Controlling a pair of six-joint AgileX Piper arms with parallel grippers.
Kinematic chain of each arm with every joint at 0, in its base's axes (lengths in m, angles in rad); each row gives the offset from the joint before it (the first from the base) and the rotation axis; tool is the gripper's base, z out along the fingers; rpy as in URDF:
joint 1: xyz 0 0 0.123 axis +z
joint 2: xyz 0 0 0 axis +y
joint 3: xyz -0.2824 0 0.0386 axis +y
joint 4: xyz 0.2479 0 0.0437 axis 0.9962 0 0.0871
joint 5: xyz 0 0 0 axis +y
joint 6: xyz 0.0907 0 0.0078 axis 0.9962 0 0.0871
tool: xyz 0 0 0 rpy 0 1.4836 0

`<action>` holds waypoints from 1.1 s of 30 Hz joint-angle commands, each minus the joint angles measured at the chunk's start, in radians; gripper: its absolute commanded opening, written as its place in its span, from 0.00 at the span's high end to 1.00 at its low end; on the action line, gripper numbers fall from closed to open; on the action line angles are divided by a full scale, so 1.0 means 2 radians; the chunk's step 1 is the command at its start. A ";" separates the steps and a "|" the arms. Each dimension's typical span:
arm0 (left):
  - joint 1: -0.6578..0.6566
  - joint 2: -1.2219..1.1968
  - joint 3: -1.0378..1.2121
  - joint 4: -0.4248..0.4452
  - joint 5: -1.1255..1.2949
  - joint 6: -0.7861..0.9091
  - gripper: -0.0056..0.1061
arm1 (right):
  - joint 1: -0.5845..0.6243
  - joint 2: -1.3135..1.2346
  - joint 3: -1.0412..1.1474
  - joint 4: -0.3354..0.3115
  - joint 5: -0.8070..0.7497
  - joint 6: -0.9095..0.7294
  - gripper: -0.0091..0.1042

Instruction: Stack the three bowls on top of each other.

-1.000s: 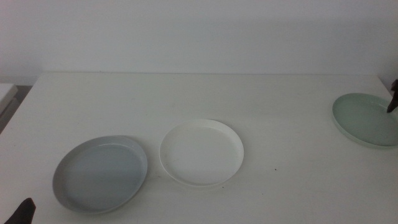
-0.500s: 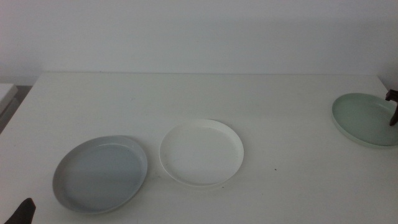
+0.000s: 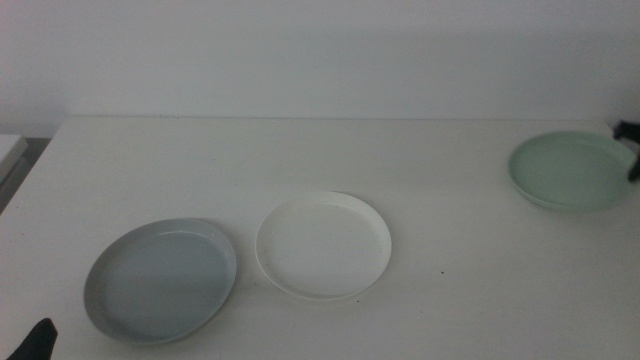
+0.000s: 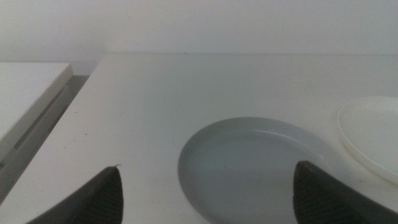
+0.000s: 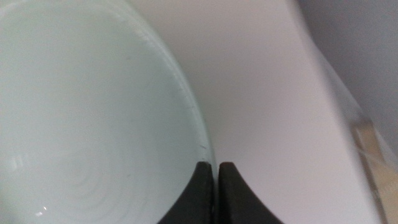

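The pale grey-blue bowl (image 3: pixel 160 280) sits at the front left of the table. The white bowl (image 3: pixel 323 245) lies just right of it, apart from it. The mint green bowl (image 3: pixel 565 170) is at the far right, tilted and raised. My right gripper (image 3: pixel 632 150) is at its right rim. In the right wrist view the right gripper (image 5: pixel 215 180) is shut on the rim of the green bowl (image 5: pixel 81 112). My left gripper (image 3: pixel 38 340) waits at the front left corner. In the left wrist view it (image 4: pixel 208 193) is open before the grey-blue bowl (image 4: pixel 255 162), with the white bowl (image 4: pixel 373 137) beside that.
The white table (image 3: pixel 300 150) reaches back to a pale wall. A white flat object (image 3: pixel 8 150) stands off the table's left edge and also shows in the left wrist view (image 4: pixel 25 93). The table's right edge runs close to the green bowl.
The green bowl has moved left and up with the right gripper at its rim. The left gripper and the other two bowls have not moved.
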 commanded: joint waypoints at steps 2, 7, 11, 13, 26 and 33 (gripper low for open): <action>0.000 -0.002 0.000 0.000 -0.007 -0.001 0.11 | 0.035 -0.046 -0.001 0.039 -0.004 -0.023 0.94; 0.000 -0.002 0.000 0.000 -0.007 -0.001 0.11 | 0.107 -0.079 -0.001 0.093 0.003 -0.054 0.94; 0.000 -0.002 0.000 0.000 -0.007 -0.001 0.11 | 0.175 -0.082 -0.001 0.113 0.007 -0.061 0.94; 0.000 -0.002 0.000 0.000 -0.007 -0.001 0.11 | 0.211 -0.082 -0.001 0.114 0.007 -0.061 0.94; 0.000 -0.002 0.000 0.000 -0.007 -0.001 0.11 | 0.354 -0.068 0.019 0.084 0.027 -0.059 0.94; 0.000 -0.002 0.000 0.000 -0.007 -0.001 0.11 | 0.363 -0.060 0.048 0.093 0.006 -0.056 0.94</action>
